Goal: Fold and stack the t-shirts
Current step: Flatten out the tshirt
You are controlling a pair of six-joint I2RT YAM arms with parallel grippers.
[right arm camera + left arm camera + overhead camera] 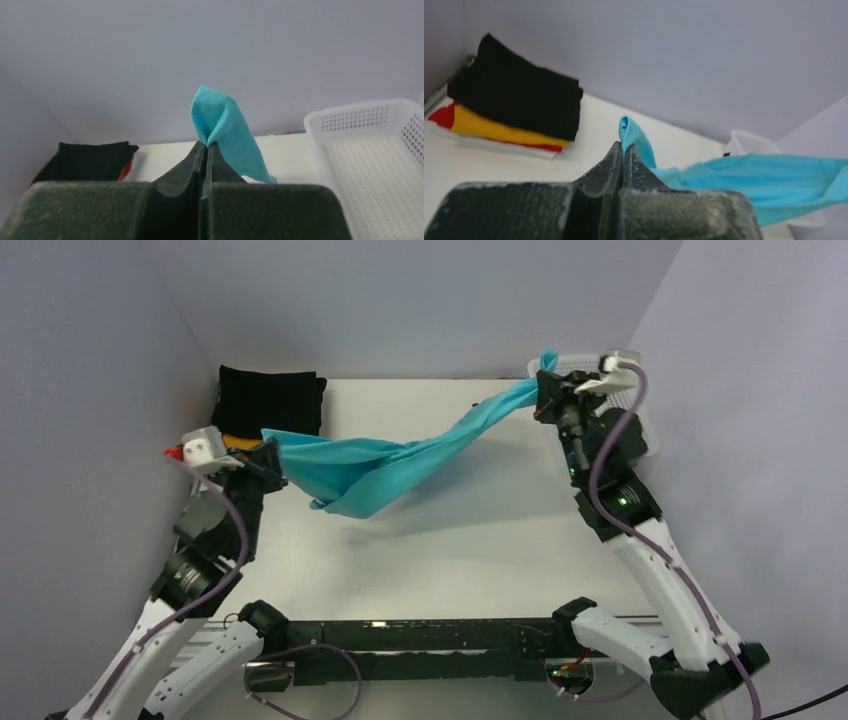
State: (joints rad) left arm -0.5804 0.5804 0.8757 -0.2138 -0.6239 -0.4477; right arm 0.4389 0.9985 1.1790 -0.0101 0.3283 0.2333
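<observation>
Holding the teal t-shirt stretched in mid-air over the white table, sagging at the middle. Clamped shut on one bunched edge with the left gripper, and pinched tight on a hemmed corner with the right gripper beside the mesh basket. Looks light, limp, easily bunched; probably best gripped at hems and kept taut. Bound, presumably, for the folded stack of black, yellow-orange and red t-shirts far left.

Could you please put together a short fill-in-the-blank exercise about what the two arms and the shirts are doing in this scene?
The left gripper and the right gripper both grip the teal t-shirt with jaws ____.
The top shirt of the folded stack is ____.
The white mesh basket stands on the robot's ____ side.
The teal t-shirt hangs ____ the table, not on it.
Missing words: shut; black; right; above.
</observation>
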